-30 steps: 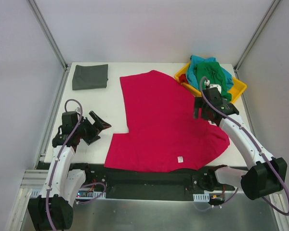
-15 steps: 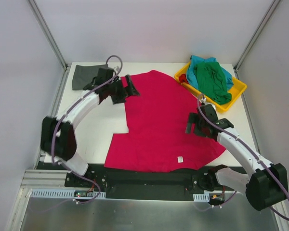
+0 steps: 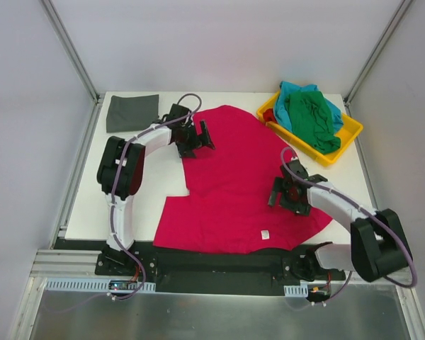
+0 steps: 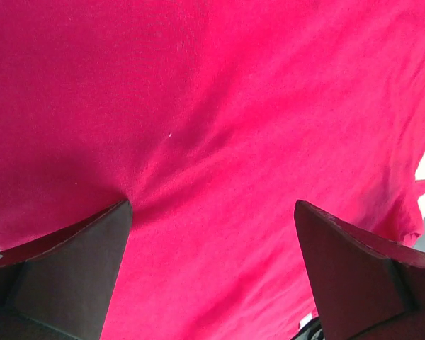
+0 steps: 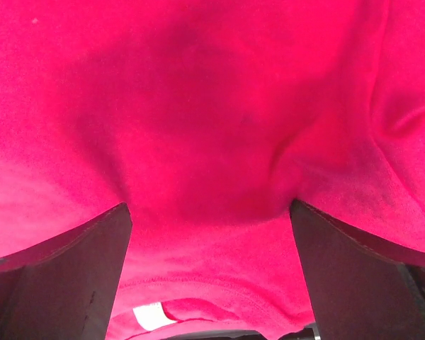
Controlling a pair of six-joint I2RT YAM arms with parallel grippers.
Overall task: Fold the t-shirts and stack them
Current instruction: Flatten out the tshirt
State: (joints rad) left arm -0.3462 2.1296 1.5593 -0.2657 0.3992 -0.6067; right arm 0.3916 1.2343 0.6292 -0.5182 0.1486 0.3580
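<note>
A crimson red t-shirt (image 3: 234, 177) lies spread flat over the middle of the table, its white label (image 3: 265, 234) near the front hem. My left gripper (image 3: 204, 136) stands open over the shirt's upper left part, and red cloth (image 4: 212, 142) fills the view between its fingers. My right gripper (image 3: 278, 193) is open over the shirt's lower right part, pressing close to rumpled red cloth (image 5: 212, 142). A dark grey t-shirt (image 3: 132, 112) lies folded at the back left corner. A green t-shirt (image 3: 313, 119) and a teal t-shirt (image 3: 290, 91) sit bunched in the tray.
The shallow yellow tray (image 3: 348, 134) stands at the back right corner. Metal frame posts rise at both back corners. Bare white table (image 3: 149, 177) shows left of the red shirt. The label (image 5: 150, 315) also appears low in the right wrist view.
My left arm swung from the table's left side up onto the red shirt's upper left. The right arm came down from beside the tray to the shirt's lower right. Both stayed open.
</note>
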